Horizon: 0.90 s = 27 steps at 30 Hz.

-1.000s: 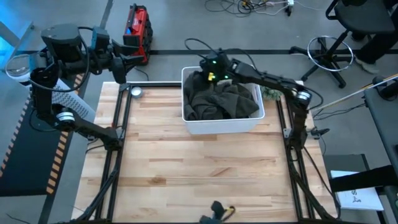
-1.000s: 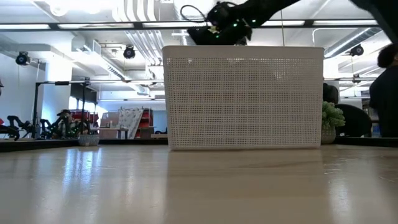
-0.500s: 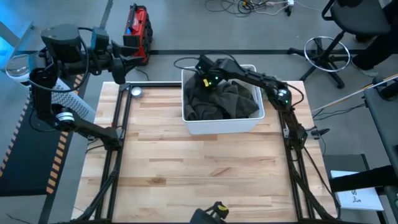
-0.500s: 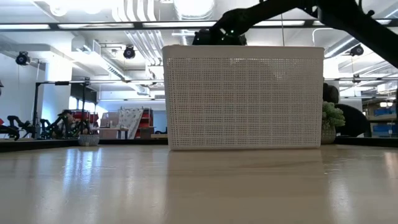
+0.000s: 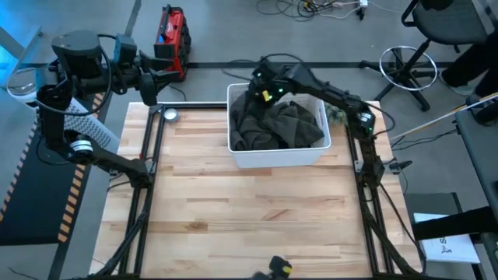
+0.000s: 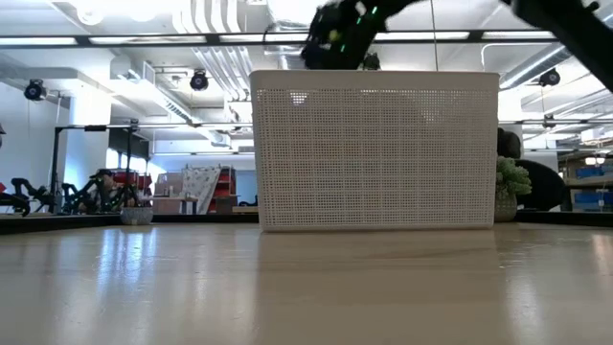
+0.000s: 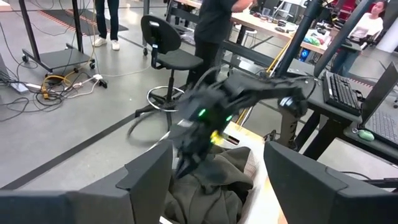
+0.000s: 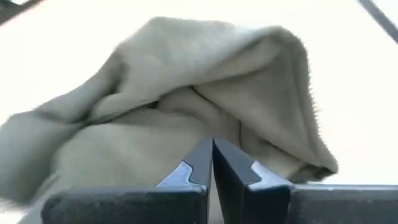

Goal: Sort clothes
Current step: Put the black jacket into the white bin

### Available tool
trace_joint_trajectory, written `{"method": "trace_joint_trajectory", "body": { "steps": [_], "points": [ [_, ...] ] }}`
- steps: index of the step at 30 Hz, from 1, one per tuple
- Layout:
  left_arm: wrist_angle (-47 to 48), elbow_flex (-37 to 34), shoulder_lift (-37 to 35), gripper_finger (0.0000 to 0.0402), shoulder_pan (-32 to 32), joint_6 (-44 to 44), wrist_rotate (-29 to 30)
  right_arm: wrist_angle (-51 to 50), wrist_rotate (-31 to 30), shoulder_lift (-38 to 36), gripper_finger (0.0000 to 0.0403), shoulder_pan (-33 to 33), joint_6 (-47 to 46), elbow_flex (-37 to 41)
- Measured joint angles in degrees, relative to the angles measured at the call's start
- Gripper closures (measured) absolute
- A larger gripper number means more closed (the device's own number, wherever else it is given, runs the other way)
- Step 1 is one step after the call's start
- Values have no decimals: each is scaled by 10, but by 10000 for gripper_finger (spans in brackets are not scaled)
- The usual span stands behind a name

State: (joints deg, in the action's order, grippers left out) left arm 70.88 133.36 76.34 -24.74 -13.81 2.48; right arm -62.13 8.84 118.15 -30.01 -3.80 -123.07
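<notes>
The clothes [image 5: 278, 124] all sit in the basket [image 5: 277, 158] — nothing sorted yet — with the right gripper [image 5: 257, 96] pinched together above them and the left gripper [image 7: 214, 180] spread apart, far off.

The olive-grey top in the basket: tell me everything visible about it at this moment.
The olive-grey top is a soft, thick-looking fabric garment, crumpled in loose folds and filling most of the white lattice basket at the table's far edge. Its pile rises about to the rim. The right gripper is at its far left corner with fingers shut; the right wrist view shows a raised fold of the top just ahead of the fingertips, but whether fabric is pinched cannot be told. Darker fabric shows beside it.
</notes>
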Motion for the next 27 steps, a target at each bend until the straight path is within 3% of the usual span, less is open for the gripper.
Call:
{"method": "trace_joint_trajectory", "body": {
  "steps": [7, 15, 27],
  "points": [
    [3, 0, 0, 165, 0, 3, -2, -31, 2, -97, 403, 30, 30, 10],
    [4, 0, 1, 176, 0, 3, -2, -87, 1, -118, 403, 43, 34, 105],
    [8, 0, 1, 194, 0, -3, -2, 107, 49, -106, 403, 25, 10, 335]
  ]
}}
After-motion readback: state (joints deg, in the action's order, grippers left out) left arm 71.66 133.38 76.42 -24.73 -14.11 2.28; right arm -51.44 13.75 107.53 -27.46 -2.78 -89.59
